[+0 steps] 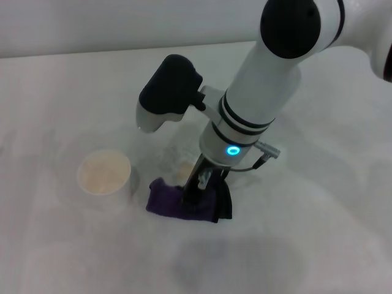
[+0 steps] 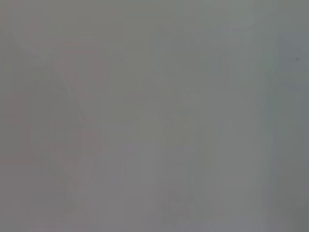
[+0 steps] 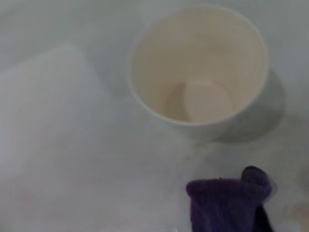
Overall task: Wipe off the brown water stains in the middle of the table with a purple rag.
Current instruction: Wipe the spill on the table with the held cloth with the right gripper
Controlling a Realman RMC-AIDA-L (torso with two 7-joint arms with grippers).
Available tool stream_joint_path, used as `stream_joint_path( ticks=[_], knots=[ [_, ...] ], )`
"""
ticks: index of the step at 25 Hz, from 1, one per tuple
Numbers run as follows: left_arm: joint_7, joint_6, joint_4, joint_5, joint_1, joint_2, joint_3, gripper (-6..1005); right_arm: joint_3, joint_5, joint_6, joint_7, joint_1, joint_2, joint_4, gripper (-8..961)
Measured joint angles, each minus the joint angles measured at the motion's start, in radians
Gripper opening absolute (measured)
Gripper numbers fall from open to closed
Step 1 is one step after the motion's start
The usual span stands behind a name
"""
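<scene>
White table (image 1: 343, 245) | purple rag (image 1: 184, 202) mid-table, toward near edge, beside 1 paper cup (image 1: 105, 173) | right gripper (image 1: 199, 184) pressing on rag, jaws cannot tell | brown water stains (image 1: 184, 168) just beyond, uncovered | next: drag rag over stain

A broad, pale white-grey table (image 1: 318, 233) fills nearly the whole head view, its surface matte and faintly smudged with grey speckles; soft shadows fall across it, one darker patch lying near the front edge; along the far edge a lighter band of plain wall (image 1: 92, 24) runs behind it; the light is even and diffuse; the left wrist view shows only a featureless grey haze.
</scene>
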Motion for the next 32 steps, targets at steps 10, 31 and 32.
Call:
stream_joint_path(
  ticks=[10, 31, 32],
  knots=[
    [0.0, 0.013, 0.002, -0.005, 0.029, 0.002, 0.0, 877, 0.02, -0.12, -0.05, 0.104, 0.061, 0.0, 0.071, 88],
    [0.001, 0.013, 0.002, -0.008, 0.03, 0.002, 0.0, 877, 0.045, -0.219, 0.045, 0.166, 0.056, -0.001, -0.033, 90],
    [0.001, 0.013, 0.002, -0.008, 0.03, 0.002, 0.0, 877, 0.03, -0.178, 0.051, 0.145, 0.059, 0.0, -0.034, 89]
  ],
)
